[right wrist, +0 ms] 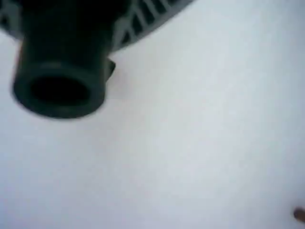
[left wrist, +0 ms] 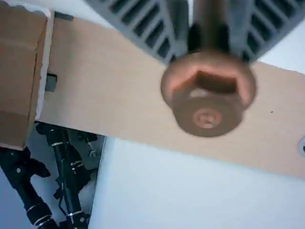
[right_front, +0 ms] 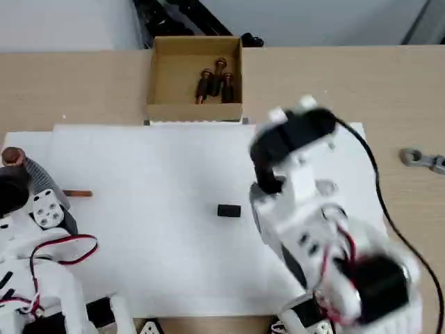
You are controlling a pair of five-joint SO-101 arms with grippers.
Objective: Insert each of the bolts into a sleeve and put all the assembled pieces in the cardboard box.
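From above, you are clenching the bolt (right_front: 12,156) in the left claw (right_front: 55,191) by the tabletop's left edge. Its shank is pointing down, not toward the right claw (right_front: 268,182), which is hanging right of the middle. A spare sleeve (right_front: 229,210) is lying between them.

At the left wrist, the bolt's head is facing the camera, with the shank pinched in the claw.

At the right wrist, you are gripping the sleeve (right wrist: 59,88), its bore facing the camera. I judge you are needing both long axes on one line.

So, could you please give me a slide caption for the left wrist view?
Left gripper clamped on a copper bolt, head toward the camera, wooden table behind.
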